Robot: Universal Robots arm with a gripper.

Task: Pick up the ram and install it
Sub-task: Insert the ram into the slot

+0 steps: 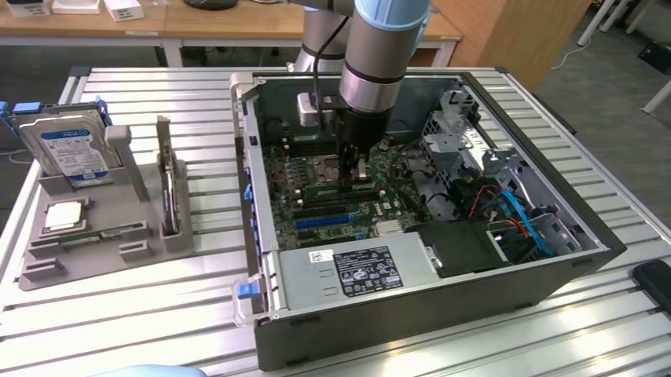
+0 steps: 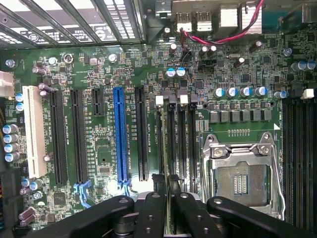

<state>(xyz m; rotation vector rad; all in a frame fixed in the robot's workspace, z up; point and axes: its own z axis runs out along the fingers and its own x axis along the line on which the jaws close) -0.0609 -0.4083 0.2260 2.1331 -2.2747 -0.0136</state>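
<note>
One sliver of green to go on: ram (image 2: 166, 213) edge-on, pinched between nearly closed gripper (image 2: 166, 180) fingers over the memory slots, mid-case (image 1: 419, 326). Lower edge hidden, seating impossible to judge. Hard drive (image 1: 68, 149) at nine o'clock in the exterior view, out on the desk (image 1: 157, 314).

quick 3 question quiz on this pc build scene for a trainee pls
1. Fill in: the hard drive stands ___ in the tray.
2. True or false: the jaws are shut on the ram.
3. The jaws are: A) over the tray B) over the motherboard inside the case C) over the hard drive

Key: 1 upright; 2 true; 3 B
</note>
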